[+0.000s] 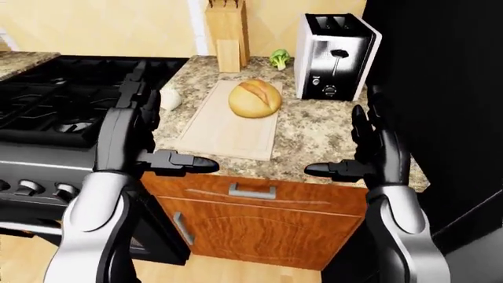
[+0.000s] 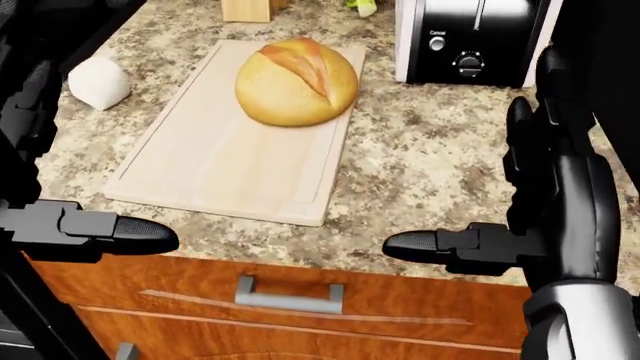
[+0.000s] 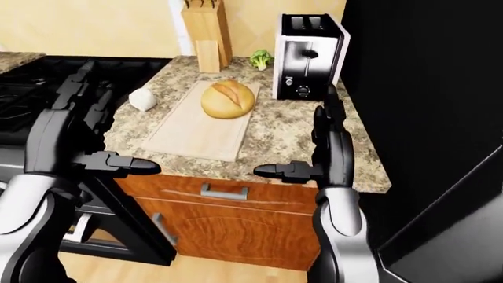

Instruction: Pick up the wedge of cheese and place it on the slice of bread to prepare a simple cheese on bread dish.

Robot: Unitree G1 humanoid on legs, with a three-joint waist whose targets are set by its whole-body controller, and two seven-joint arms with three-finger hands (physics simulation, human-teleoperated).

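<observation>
Cheese: small pale white wedge of cheese [image 2: 98,82] on speckled granite counter [image 2: 430,161], left of the pale wooden cutting board [image 2: 210,161], near the black stove [image 1: 47,100].
Bread: round golden loaf of bread [image 2: 296,82] at the board's far end.
Handling: judged light, firm, slightly slippery; pinch its 2 flat sides.
Left hand [image 1: 134,127]: open, empty.
Right hand [image 2: 550,195]: open, empty.

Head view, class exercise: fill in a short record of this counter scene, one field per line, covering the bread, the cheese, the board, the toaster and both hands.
bread: round loaf on the cutting board's upper right part
cheese: pale white wedge on the counter, left of the board, apart from it
cutting board: light wood, lying on the granite counter
toaster: top right, beside the board
left hand: open, empty
right hand: open, empty
</observation>
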